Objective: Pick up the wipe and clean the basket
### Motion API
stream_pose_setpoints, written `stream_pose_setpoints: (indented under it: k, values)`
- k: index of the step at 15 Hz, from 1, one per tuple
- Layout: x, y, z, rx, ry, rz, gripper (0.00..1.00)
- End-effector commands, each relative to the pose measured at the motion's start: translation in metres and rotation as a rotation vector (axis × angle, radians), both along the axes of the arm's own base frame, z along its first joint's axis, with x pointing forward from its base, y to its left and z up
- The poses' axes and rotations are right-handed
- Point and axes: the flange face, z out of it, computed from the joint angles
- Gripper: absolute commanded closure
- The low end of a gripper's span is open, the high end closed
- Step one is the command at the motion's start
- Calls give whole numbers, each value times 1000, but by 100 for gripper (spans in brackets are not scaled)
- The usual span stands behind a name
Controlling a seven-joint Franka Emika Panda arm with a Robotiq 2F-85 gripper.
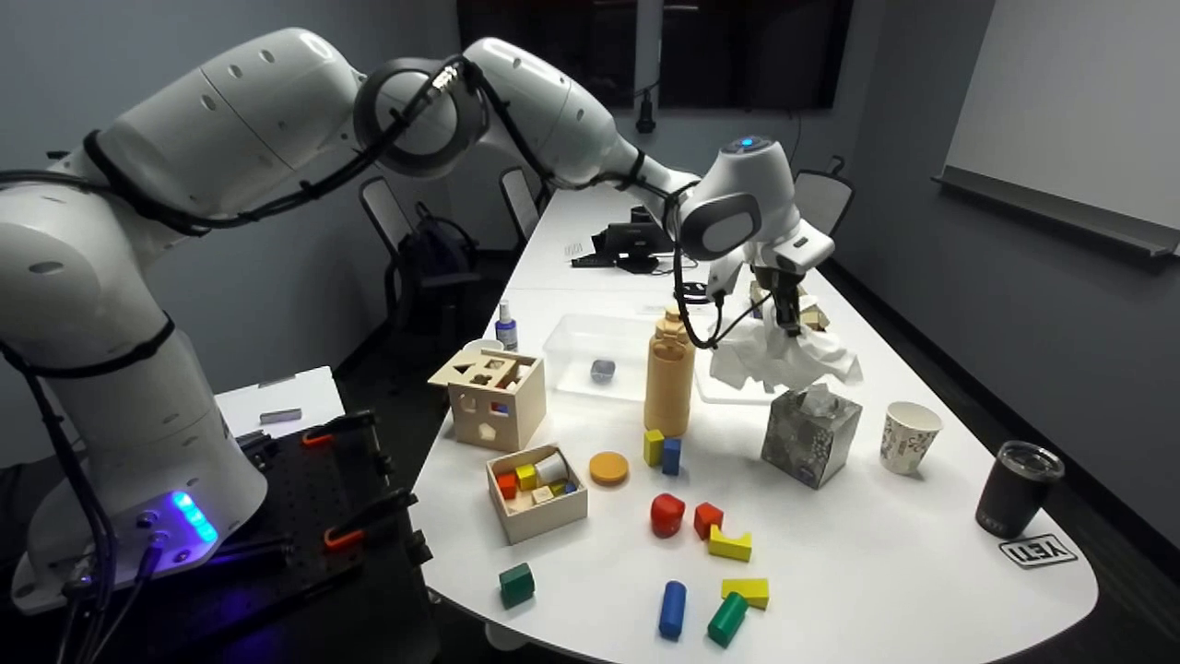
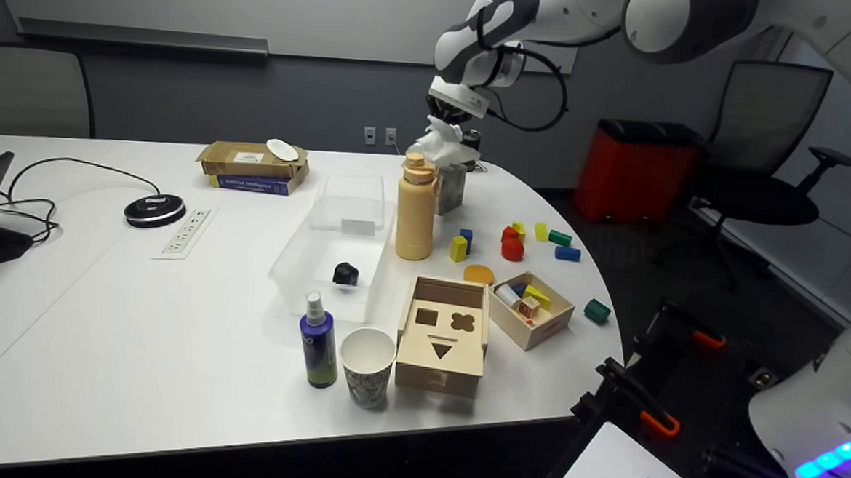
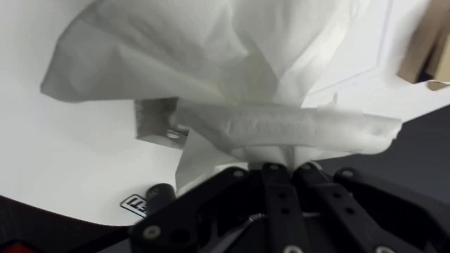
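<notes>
Black end effector (image 3: pixel 290 167) clamps the wipe (image 3: pixel 207 66), which drapes around and below it.

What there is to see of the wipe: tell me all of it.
The wipe is white, thin and crumpled, and looks like soft paper. The fingers pinch it, and its loose folds spread to both sides in an exterior view, with drooping, uneven edges. It hangs above the table, near the patterned gray tissue box; whether a fold touches the box I cannot tell.
</notes>
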Motion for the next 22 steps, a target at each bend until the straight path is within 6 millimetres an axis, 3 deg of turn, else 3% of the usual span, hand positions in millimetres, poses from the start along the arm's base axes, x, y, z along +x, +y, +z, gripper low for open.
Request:
stream_pose_setpoints:
  k: [1,4,6,8,10,13,17,22]
  values:
    - [-4,74,53,56,-161,63,99]
    - [-15,151,69,124,-229,154,99]
    - [-30,202,65,178,-202,236,99]
    - [-50,236,49,200,-107,302,99]
    - [-74,244,25,166,-18,313,99]
    - [-114,237,-14,122,58,316,99]
    - [-139,228,-64,110,67,287,99]
    - [-150,254,-79,122,43,281,99]
